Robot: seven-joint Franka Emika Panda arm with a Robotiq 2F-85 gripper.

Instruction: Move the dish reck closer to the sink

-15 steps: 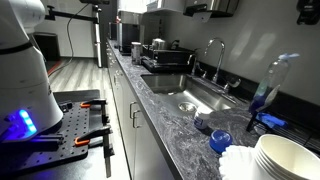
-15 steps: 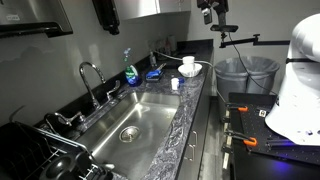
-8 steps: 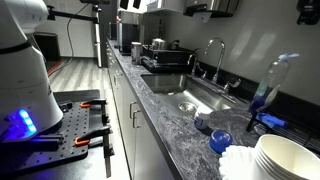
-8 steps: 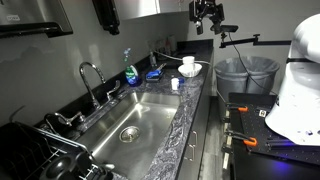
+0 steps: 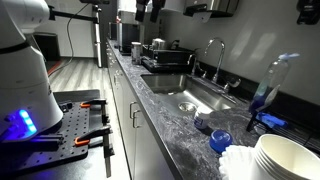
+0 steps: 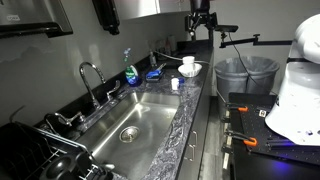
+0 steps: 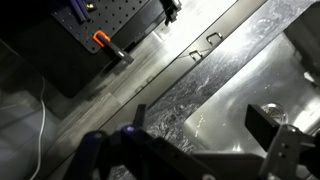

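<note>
The sink [image 5: 195, 93] is a steel basin set in the grey marbled counter, with a curved chrome faucet [image 5: 212, 50]. It also shows in an exterior view [image 6: 135, 120] and in the wrist view [image 7: 250, 90]. The dish rack [image 6: 155, 73], thin black wire with metal pots in it, sits on the counter past the basin's end, at the other end from a blue soap bottle [image 6: 129, 70]. It is only partly visible in an exterior view [image 5: 266, 122]. My gripper [image 6: 200, 15] hangs high above the counter, open and empty [image 7: 200, 125], far from the rack.
A small black holder with a blue brush stands at the sink's other end. White stacked bowls [image 5: 285, 155] and a blue cup [image 5: 220, 140] sit near the holder. A trash bin [image 6: 240, 75] stands on the floor by the robot's base table.
My gripper has moved across the top of both exterior views toward the counter and turned. Nothing on the counter has moved.
</note>
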